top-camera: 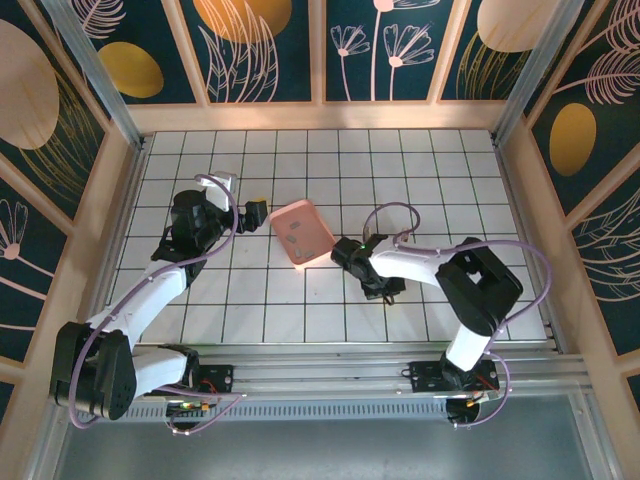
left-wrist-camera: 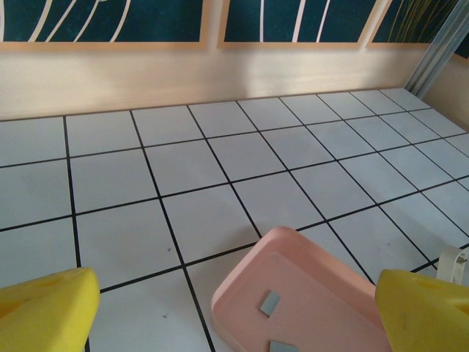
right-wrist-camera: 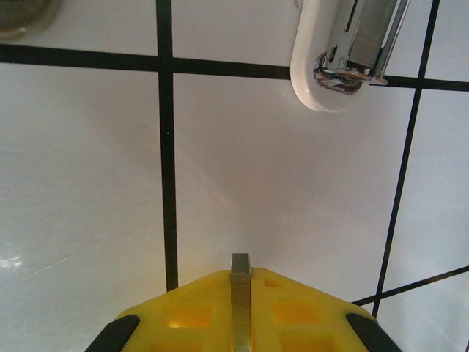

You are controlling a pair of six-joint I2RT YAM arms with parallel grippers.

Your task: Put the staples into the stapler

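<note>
My right gripper (right-wrist-camera: pixel 239 277) is shut on a thin grey strip of staples (right-wrist-camera: pixel 239 293) that stands on edge between the yellow fingers (right-wrist-camera: pixel 183 315), its tip sticking out just past them. It hovers low over the white tiles. Ahead of it lies the stapler (right-wrist-camera: pixel 344 51), its white body open with the shiny metal channel showing. In the top view the right gripper (top-camera: pixel 378 283) points down, right of the pink tray (top-camera: pixel 302 232). My left gripper (top-camera: pixel 255 212) is open beside the tray's left edge. A few more staples (left-wrist-camera: pixel 270 302) lie in the tray (left-wrist-camera: pixel 242 290).
The tiled table (top-camera: pixel 300 310) is ringed by a wooden frame (top-camera: pixel 320 117) and patterned walls. A metal rail (top-camera: pixel 350 375) runs along the near edge by the arm bases. A dark rounded shape (right-wrist-camera: pixel 22 15) shows at the top left of the right wrist view.
</note>
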